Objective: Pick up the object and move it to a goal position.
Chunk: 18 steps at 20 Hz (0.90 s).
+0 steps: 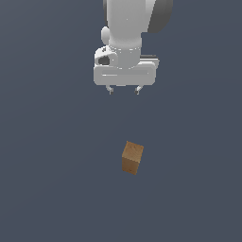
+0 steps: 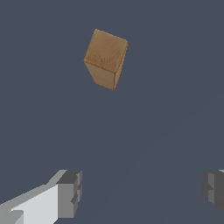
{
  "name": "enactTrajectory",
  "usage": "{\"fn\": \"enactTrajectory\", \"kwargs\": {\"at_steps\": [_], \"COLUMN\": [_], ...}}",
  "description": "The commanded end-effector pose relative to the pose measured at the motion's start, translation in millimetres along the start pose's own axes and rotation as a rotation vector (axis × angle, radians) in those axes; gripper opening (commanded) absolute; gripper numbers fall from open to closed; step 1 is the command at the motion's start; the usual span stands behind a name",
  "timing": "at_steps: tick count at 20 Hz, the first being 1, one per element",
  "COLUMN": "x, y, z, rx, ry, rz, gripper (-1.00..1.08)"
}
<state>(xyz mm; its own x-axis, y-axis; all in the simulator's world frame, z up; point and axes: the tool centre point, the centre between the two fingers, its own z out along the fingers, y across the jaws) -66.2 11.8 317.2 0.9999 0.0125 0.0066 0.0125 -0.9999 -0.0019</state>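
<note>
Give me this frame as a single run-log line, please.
phase: pre-grasp | gripper: open, empty, raised | wooden cube: on floor, untouched, apart from fingers | goal: not visible

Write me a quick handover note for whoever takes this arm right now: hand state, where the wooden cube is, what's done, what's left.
Hand: the white hand is open and empty, fingers spread wide.
Cube: the small tan-brown wood-textured cube sits on the dark grey surface, apart from the hand and lower in the exterior view; it appears turned at an angle to the fingers.
Done: nothing gripped yet.
Left: bring the hand over the cube, probably rotate to match its faces, descend, close, lift, carry to the goal. No goal marker shows in either view.
</note>
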Motion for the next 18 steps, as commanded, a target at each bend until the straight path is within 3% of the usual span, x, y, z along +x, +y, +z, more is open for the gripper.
{"fn": "enactTrajectory", "kwargs": {"at_steps": [1,18], "x": [0,15], "y": [0,-3], "z": [0,1], "rx": [0.0,-0.013], "ry": [0.0,0.017], "rz": [0.0,-0.029], "gripper": [1.0,1.0]}}
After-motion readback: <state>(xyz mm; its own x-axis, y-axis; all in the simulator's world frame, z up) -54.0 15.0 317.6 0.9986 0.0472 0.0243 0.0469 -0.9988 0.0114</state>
